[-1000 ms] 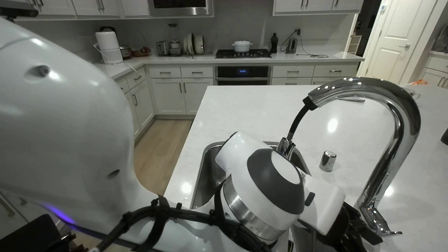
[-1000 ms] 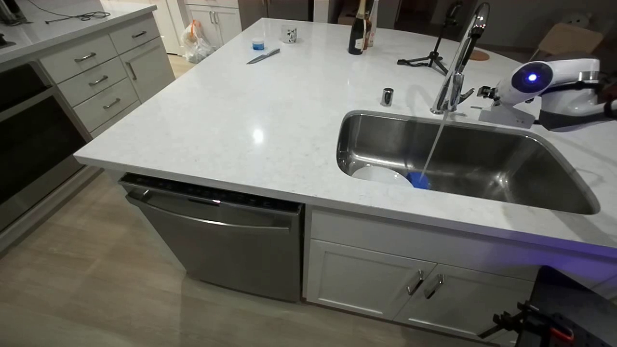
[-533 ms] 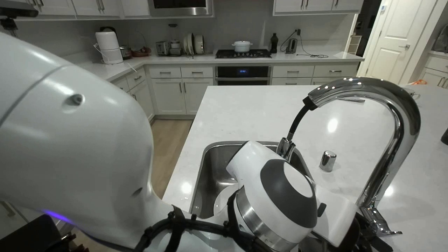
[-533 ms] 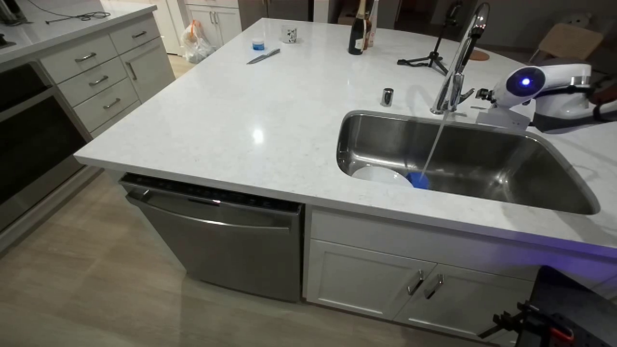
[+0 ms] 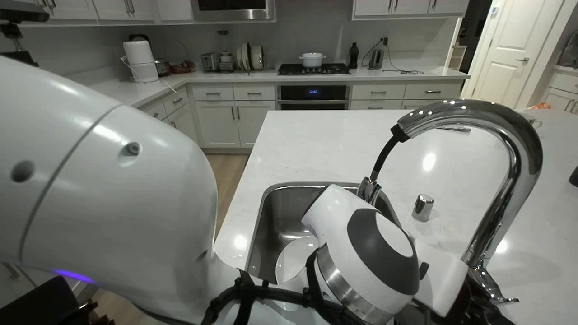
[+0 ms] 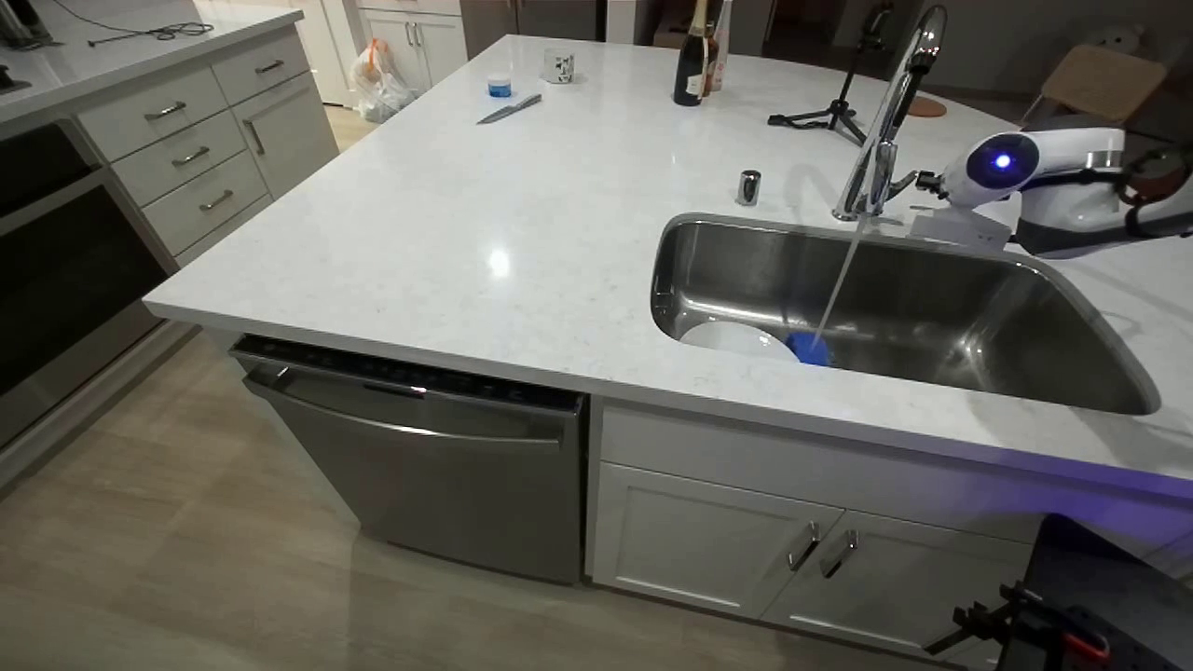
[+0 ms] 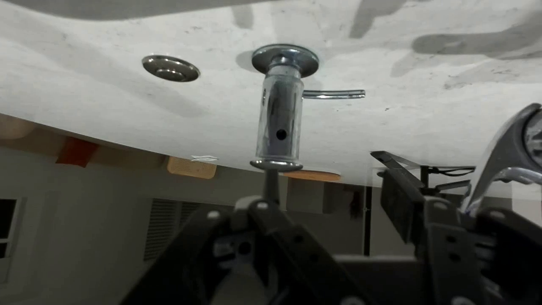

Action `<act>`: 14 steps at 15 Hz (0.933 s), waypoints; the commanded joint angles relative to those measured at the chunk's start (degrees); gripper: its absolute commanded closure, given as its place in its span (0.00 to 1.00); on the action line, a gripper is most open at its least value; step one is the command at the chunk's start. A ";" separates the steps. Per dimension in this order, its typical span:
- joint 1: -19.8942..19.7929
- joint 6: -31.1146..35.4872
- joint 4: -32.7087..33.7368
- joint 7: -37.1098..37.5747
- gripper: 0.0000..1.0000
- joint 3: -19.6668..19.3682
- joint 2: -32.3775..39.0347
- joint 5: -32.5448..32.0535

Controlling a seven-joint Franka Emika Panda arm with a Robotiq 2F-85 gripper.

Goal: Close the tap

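Observation:
The tap, a tall chrome gooseneck, stands behind the sink in one exterior view and right of it in the other. Its spray head (image 5: 366,188) hangs from the arch on a short black hose. Water runs from it into the sink. The tap's lever (image 6: 902,184) sticks out of its base toward my gripper (image 6: 926,182), whose fingertips are very close to it; contact cannot be told. In the wrist view, upside down, my gripper (image 7: 336,190) is open with nothing between its fingers. Chrome of the tap (image 7: 506,148) shows beyond the right finger, which partly hides it.
The sink (image 6: 988,256) holds a white plate (image 6: 732,337) and a blue object (image 6: 808,349). A short chrome fitting (image 6: 748,187) stands left of the tap. A chrome pump-like fitting (image 7: 279,114) and a flat disc (image 7: 170,67) are on the counter before my gripper. A tripod (image 6: 834,116) stands behind.
My arm and gripper have moved closer to the tap's lever, leftward in an exterior view. More of the white plate is uncovered. The water runs as before.

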 commanded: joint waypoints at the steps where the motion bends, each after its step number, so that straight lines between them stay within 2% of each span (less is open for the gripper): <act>1: 0.56 3.07 0.70 4.22 0.66 0.55 -0.39 -2.96; 4: 1.13 4.79 1.26 7.12 0.88 0.94 -0.61 -6.14; 5: 1.03 5.22 0.70 8.49 0.47 1.24 -1.11 -6.59; 6: 0.90 3.54 0.91 5.28 0.76 1.30 -0.04 -4.22; 7: 0.95 3.73 0.94 6.06 0.76 1.48 -0.08 -4.62; 11: 0.99 3.99 0.96 6.21 0.49 1.49 -0.09 -4.67; 14: 0.99 4.01 0.97 6.22 0.47 1.49 -0.09 -4.68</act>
